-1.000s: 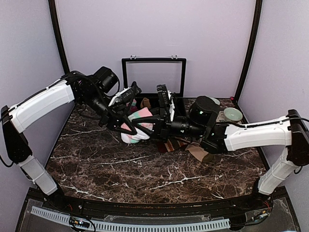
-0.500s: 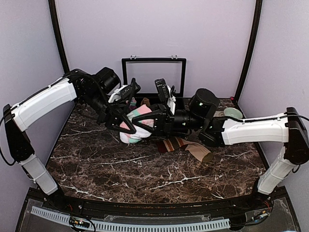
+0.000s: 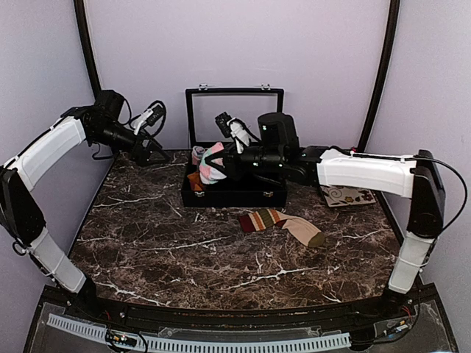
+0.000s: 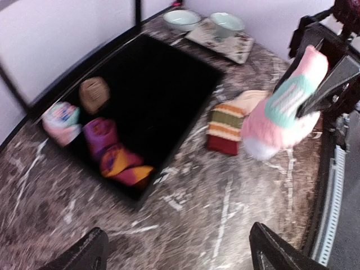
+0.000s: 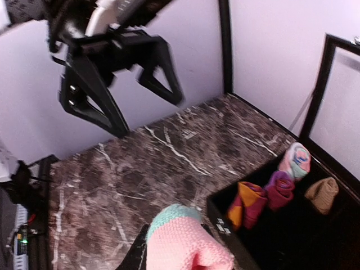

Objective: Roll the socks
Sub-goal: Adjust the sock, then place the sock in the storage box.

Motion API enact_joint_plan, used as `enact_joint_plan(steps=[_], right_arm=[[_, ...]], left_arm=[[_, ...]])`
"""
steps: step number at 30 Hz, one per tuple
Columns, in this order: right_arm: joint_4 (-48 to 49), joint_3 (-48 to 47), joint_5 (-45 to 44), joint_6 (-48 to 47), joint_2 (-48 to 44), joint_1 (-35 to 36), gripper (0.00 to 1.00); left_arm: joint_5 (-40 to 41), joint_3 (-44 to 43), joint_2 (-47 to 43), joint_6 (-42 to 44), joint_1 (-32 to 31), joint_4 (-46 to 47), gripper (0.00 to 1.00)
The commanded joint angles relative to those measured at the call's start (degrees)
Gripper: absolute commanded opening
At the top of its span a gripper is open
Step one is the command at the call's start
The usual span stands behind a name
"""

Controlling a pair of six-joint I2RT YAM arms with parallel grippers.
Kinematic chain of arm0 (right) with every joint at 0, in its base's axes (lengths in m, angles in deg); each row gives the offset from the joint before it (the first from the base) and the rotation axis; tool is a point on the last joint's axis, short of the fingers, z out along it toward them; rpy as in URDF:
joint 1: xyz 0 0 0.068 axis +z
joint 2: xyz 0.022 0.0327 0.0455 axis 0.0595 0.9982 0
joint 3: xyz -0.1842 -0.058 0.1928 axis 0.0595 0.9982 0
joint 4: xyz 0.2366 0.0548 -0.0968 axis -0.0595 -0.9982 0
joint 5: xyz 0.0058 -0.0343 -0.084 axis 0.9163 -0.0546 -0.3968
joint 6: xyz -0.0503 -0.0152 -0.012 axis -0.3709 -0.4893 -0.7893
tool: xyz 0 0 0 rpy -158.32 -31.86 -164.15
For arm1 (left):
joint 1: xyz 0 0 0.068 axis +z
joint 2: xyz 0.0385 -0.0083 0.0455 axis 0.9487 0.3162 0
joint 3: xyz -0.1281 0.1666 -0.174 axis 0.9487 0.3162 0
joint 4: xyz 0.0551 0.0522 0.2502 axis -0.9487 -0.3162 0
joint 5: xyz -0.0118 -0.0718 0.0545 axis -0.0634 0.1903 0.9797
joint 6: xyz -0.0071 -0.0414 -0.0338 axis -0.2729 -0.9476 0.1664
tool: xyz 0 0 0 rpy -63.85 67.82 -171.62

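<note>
here right hand (image 3: pixel 219 160) clamped on rolled pink sock (image 3: pixel 209 168), raised at left end of open black box (image 3: pixel 235 197), left hand (image 3: pixel 153 134) fingers apart near wall, striped sock (image 3: pixel 268 219) flat on counter (image 3: pixel 184 250) before box

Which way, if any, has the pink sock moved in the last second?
Yes. The pink sock moved back, from the table before the black box to over it.

Top external view: bright, even, diffuse light; focus sharp throughout. Soft, faint shadows under arms on marble tabletop (image 3: pixel 221 257).

Left wrist view: heavy motion blur, whole frame smeared. Pink sock (image 4: pixel 284 109) soft-edged. Black box (image 4: pixel 163 79) interior dark, little detail.

Right wrist view: left gripper (image 5: pixel 147 115) motion-blurred. Pink sock at bottom edge out of focus. Tabletop veins motion-smeared.
</note>
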Motion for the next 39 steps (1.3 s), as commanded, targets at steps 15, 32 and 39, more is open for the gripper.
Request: enact_joint_plan(steps=[15, 32, 39], right_arm=[[-16.48, -46.5, -11.3, -14.67, 42.18, -12.14, 0.0], [-8.7, -47.79, -12.7, -19.96, 49.76, -12.07, 0.0], [-9.93, -51.02, -13.58, -24.44, 52.9, -10.96, 0.0]], left_arm=[[7.43, 21.79, -3.09, 0.53, 12.76, 12.29, 0.9], [4.28, 21.43, -0.05, -1.78, 13.13, 13.13, 0.87], [4.18, 21.87, -0.13, -2.4, 13.21, 13.76, 0.87]])
